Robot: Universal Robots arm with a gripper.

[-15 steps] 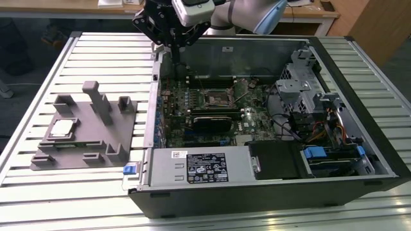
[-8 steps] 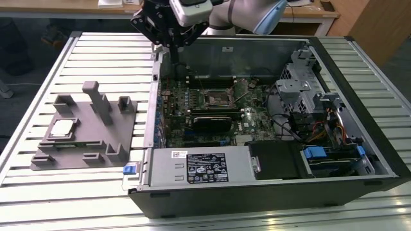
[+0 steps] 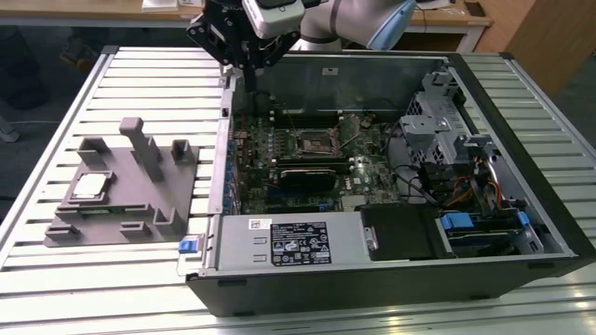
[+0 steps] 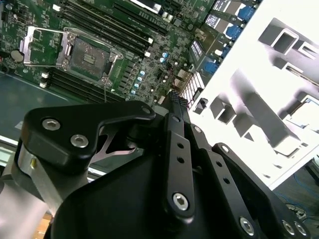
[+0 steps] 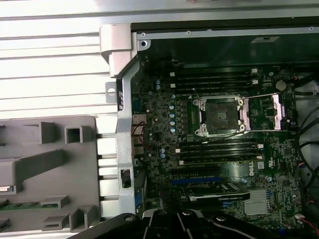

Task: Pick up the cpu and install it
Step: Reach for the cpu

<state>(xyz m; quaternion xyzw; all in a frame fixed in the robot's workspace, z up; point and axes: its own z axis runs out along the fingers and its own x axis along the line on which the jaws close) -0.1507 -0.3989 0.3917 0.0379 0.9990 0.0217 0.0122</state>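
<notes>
This looks like a robot lab or workshop. An open computer case (image 3: pixel 391 174) lies below the end effector (image 3: pixel 248 64) on a ribbed metal surface (image 3: pixel 139 77), with a grey plastic fixture (image 3: pixel 125 188) beside it.

No print reads clearly (label (image 3: pixel 290 241) too small).

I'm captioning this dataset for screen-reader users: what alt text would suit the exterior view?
A robot arm's gripper hangs above the far wall of an open computer case lying on a slatted table; the motherboard inside shows an empty socket. On the exterior view's left, the cpu sits in a grey fixture, apart from the gripper.
</notes>
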